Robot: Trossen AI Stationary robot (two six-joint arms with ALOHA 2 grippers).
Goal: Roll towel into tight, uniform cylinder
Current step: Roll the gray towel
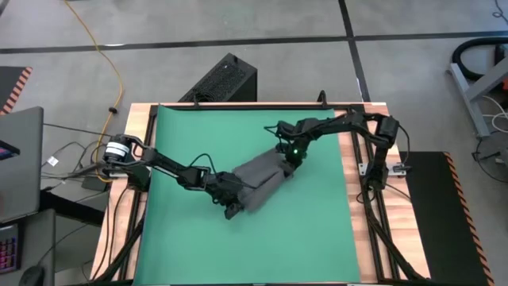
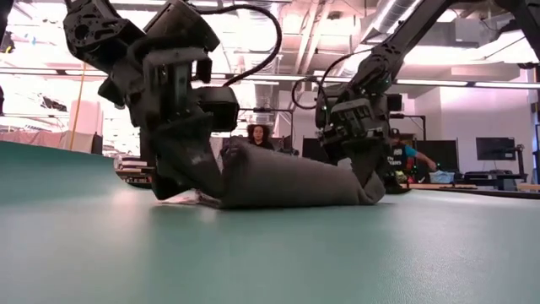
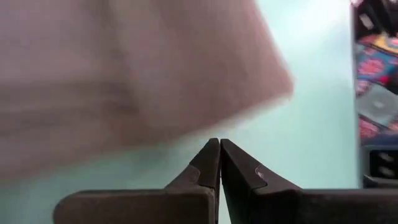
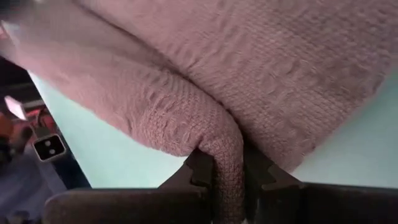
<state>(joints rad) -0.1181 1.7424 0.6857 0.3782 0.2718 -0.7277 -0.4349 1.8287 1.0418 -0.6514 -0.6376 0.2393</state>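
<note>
The dark grey towel (image 1: 262, 179) lies as a thick, loosely rolled bundle on the green mat (image 1: 206, 254), slanting from near left to far right. It also shows in the low view (image 2: 287, 179). My right gripper (image 1: 290, 159) is at its far right end, shut on the cloth (image 4: 227, 163). My left gripper (image 1: 234, 208) stands at its near left end with shut, empty fingers (image 3: 219, 149). The towel (image 3: 124, 74) lies just beyond its tips. A small white bit (image 2: 181, 199) shows under that end. My right gripper pinches a bunched fold of the towel's far right end (image 4: 225, 146) between its two fingers. The fingers slant down from the far right. That end is raised a little, and the rest of the bundle lies on the mat. My left gripper's shut fingertips (image 2: 181, 181) stand against the towel's near left end, pointing down at the mat; I cannot tell whether they touch the cloth.
The mat covers most of the wooden table (image 1: 361, 222), with bare mat near, left and right of the towel. A black box (image 1: 226, 79) stands beyond the table's far edge. A laptop (image 1: 20, 159) lies at the left. People show in the room behind (image 2: 257, 135).
</note>
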